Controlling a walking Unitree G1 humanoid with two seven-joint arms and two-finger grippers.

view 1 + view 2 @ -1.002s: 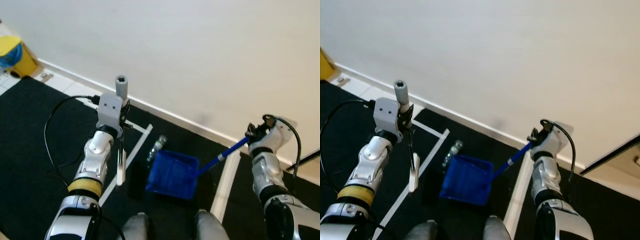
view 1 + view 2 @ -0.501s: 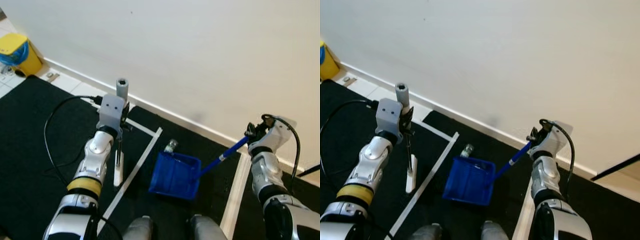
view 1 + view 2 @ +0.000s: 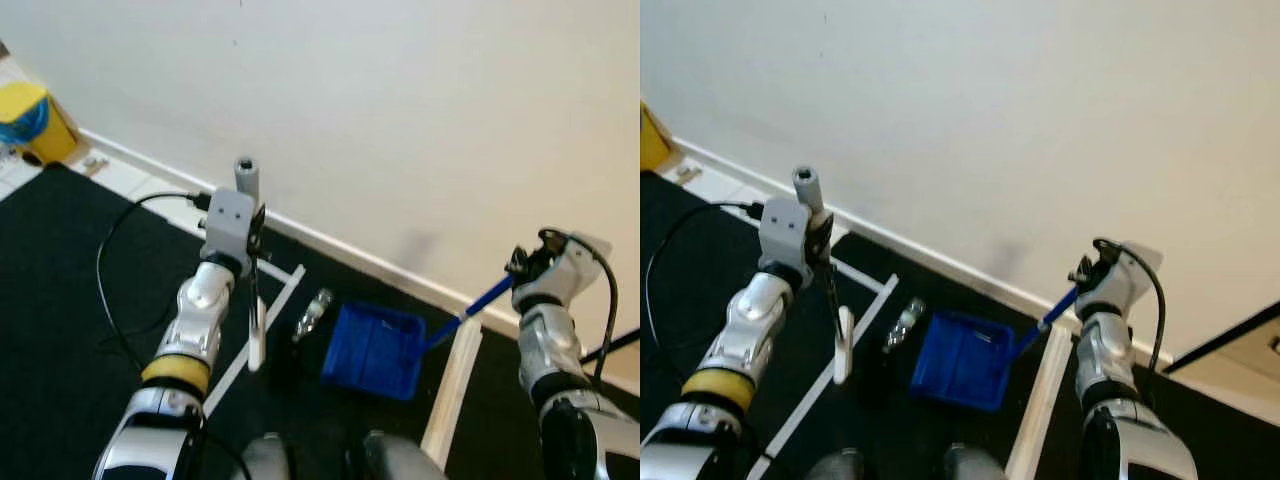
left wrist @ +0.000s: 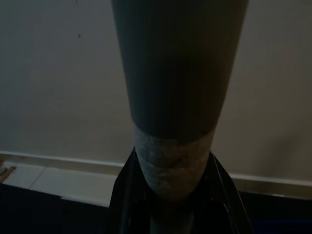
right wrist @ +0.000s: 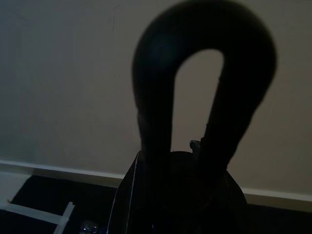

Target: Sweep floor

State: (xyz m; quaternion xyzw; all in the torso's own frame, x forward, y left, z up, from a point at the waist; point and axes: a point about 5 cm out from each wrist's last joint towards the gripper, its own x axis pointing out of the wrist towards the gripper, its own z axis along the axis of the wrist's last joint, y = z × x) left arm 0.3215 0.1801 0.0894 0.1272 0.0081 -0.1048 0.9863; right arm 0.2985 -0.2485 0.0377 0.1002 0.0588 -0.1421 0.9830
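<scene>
The plastic bottle [image 3: 312, 314] now lies left of the blue dustpan [image 3: 375, 350], below the left pincer [image 3: 254, 232] clamped on the broom [image 3: 256, 320]; the right pincer [image 3: 523, 266] grips the dustpan handle [image 3: 475, 306].

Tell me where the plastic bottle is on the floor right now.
The plastic bottle lies on the black mat near the wall, between the white broom head on the robot's left and the blue dustpan on its right.

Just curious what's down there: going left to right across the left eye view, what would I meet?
Yellow bin → left gripper holding the broom → plastic bottle → blue dustpan → right gripper on its handle.
</scene>
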